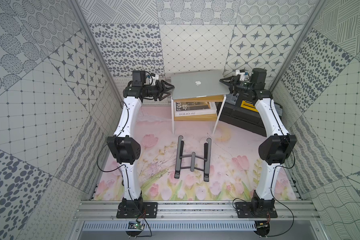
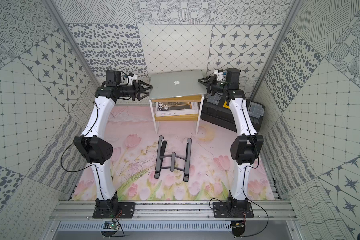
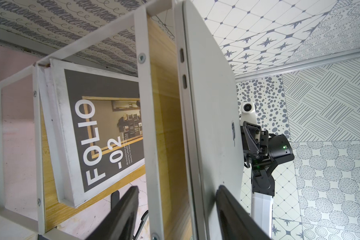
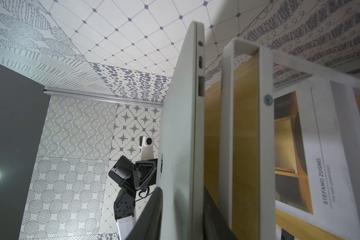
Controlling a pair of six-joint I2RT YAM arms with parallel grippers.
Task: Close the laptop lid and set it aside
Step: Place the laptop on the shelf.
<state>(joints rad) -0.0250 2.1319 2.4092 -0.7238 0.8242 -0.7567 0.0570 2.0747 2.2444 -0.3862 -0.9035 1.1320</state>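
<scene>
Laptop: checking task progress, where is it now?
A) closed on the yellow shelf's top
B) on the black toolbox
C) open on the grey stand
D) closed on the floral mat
A: the laptop lies shut, logo up, on the shelf top, well behind the stand.

the laptop [image 3: 187,116] lies closed on the yellow shelf top [image 3: 164,104], with two slots in its left edge. the left gripper [image 3: 177,188] is spread wide, one dark finger over the laptop lid [image 3: 214,108] and one under the shelf top. a folio-02 book [image 3: 96,135] sits on the lower shelf [image 3: 50,197]. the right gripper [image 3: 250,141] is at the laptop's right edge.
</scene>
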